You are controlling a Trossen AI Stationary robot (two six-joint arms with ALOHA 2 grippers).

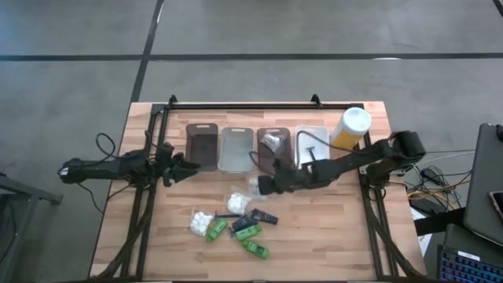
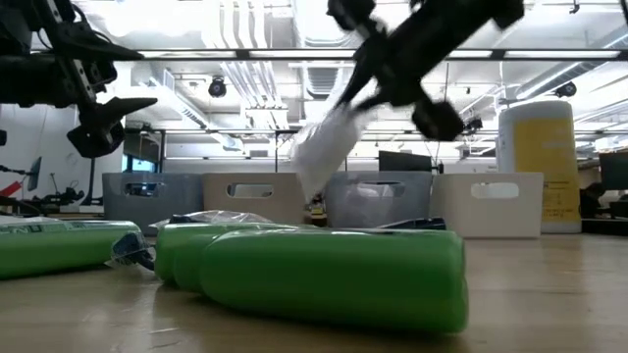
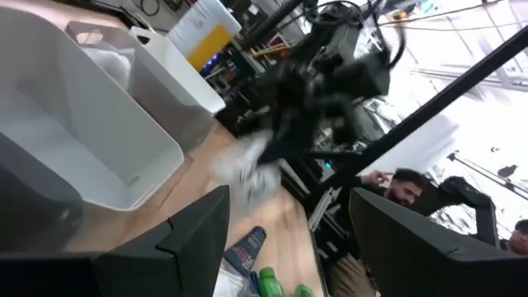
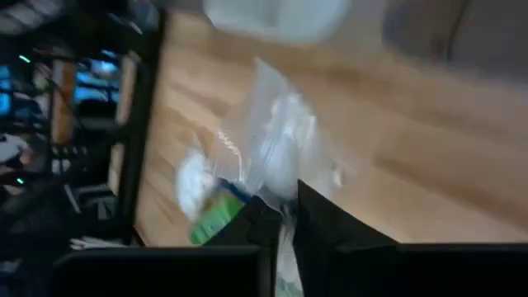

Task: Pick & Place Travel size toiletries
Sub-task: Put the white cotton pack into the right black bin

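Pinching a white packet (image 2: 329,147), the right hand (image 1: 264,185) hangs above the table.

A grey concrete floor (image 1: 71,47) crossed by dark seams surrounds the wooden tabletop (image 1: 330,236). Overhead, white ceiling ducts (image 2: 245,29) and bright lights; monitors (image 2: 402,160) stand far off.

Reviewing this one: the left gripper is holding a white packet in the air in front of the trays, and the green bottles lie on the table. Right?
Not quite: the right gripper holds the white packet up, as the high view shows. The left gripper hangs empty and open. The green bottles do lie on the table.
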